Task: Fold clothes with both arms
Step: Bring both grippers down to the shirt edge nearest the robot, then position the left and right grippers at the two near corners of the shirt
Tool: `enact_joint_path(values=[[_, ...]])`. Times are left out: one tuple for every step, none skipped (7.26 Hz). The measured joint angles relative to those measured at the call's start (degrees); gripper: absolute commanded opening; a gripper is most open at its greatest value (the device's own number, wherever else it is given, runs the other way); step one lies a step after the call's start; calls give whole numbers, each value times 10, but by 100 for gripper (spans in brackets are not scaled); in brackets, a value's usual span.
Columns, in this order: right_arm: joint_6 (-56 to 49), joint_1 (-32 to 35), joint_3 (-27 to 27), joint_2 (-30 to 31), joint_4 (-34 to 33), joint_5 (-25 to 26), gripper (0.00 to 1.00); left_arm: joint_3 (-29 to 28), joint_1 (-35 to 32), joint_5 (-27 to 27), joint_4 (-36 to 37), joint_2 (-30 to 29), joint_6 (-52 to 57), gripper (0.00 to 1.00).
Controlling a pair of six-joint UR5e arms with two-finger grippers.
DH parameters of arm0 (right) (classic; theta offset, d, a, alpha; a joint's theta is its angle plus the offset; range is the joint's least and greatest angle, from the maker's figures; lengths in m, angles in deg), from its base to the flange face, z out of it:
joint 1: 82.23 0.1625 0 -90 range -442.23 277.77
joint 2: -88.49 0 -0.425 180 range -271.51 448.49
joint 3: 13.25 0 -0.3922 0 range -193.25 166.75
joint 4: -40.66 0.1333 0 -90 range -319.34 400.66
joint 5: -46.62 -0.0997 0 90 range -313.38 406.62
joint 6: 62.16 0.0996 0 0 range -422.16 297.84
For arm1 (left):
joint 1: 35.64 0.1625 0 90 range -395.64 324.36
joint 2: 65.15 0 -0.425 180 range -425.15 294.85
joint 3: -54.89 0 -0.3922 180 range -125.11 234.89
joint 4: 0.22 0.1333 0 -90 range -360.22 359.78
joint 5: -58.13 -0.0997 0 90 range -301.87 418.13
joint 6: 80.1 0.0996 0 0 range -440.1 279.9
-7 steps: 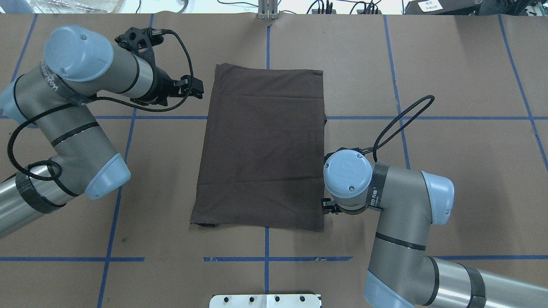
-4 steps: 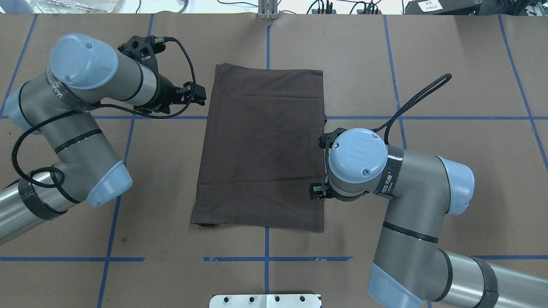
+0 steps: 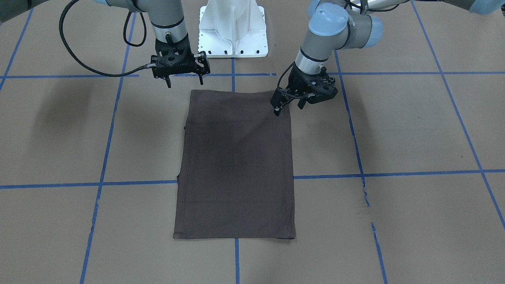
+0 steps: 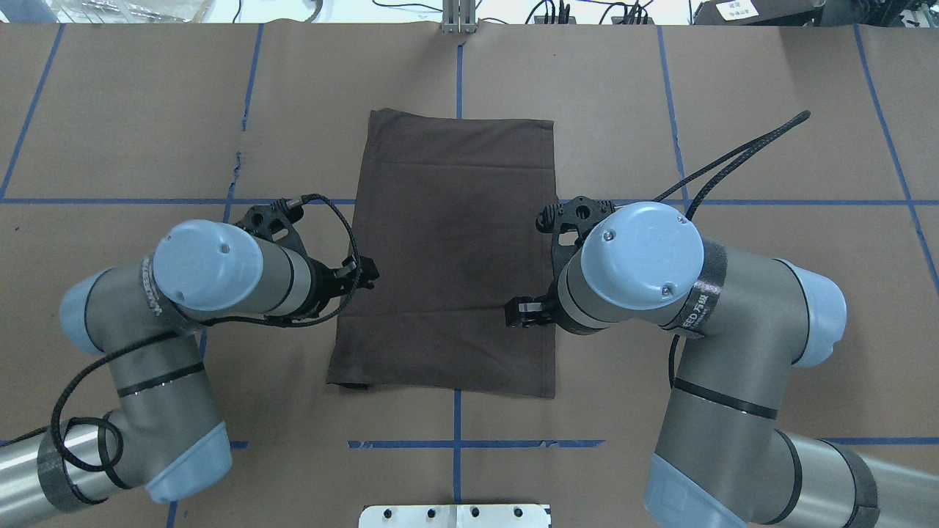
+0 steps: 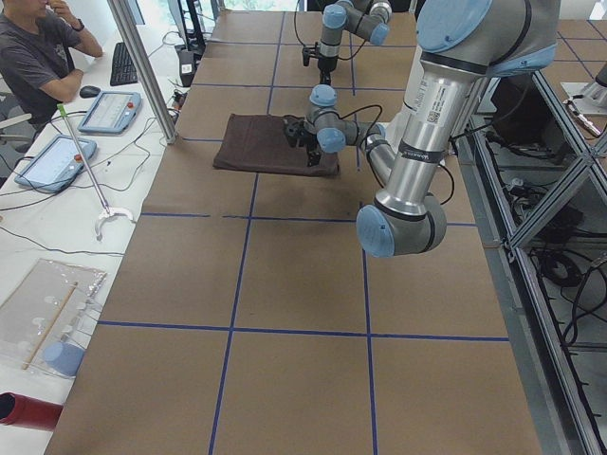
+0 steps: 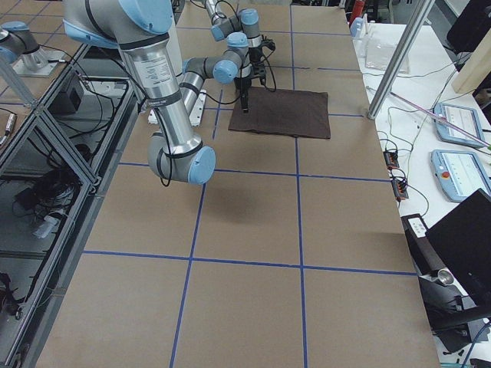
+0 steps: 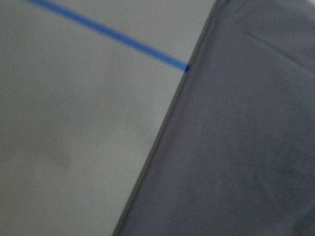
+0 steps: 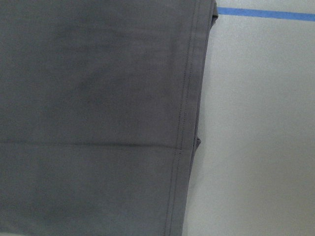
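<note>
Crossing the matte brown-paper table, blue tape lines form squares; the smooth T-shirt, folded rectangular, lies flat centrally. Spread and empty, the left gripper and right gripper hover over its opposite long edges.

**Layout of the tabletop.** The T-shirt lies flat at about the middle of the tabletop, its long sides running from the robot's edge toward the far edge. The left gripper stands at the shirt's left long side. The right gripper hangs over its right long side. The two face each other across the cloth, nearer the end toward the robot. The pedestal base sits at the middle of the robot's edge, in line with the shirt. Beyond the far edge, a person sits at a side desk with a tablet on it.
</note>
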State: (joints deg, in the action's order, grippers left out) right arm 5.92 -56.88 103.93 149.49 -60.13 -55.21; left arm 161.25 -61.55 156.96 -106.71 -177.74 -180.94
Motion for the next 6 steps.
enact_joint_path(values=[[4, 1, 0, 0, 5, 0, 100, 3, 30, -29, 4, 7, -38, 100], [5, 1, 1, 0, 7, 0, 100, 4, 49, -46, 5, 15, -61, 100], [6, 2, 1, 0, 8, 0, 100, 6, 59, -58, 6, 25, -73, 100], [7, 2, 1, -1, 8, 0, 100, 7, 64, -66, 6, 34, -78, 99], [10, 2, 1, -1, 9, 0, 100, 7, 69, -69, 5, 42, -80, 97], [11, 2, 1, -1, 9, 0, 100, 7, 75, -71, 5, 45, -81, 86]])
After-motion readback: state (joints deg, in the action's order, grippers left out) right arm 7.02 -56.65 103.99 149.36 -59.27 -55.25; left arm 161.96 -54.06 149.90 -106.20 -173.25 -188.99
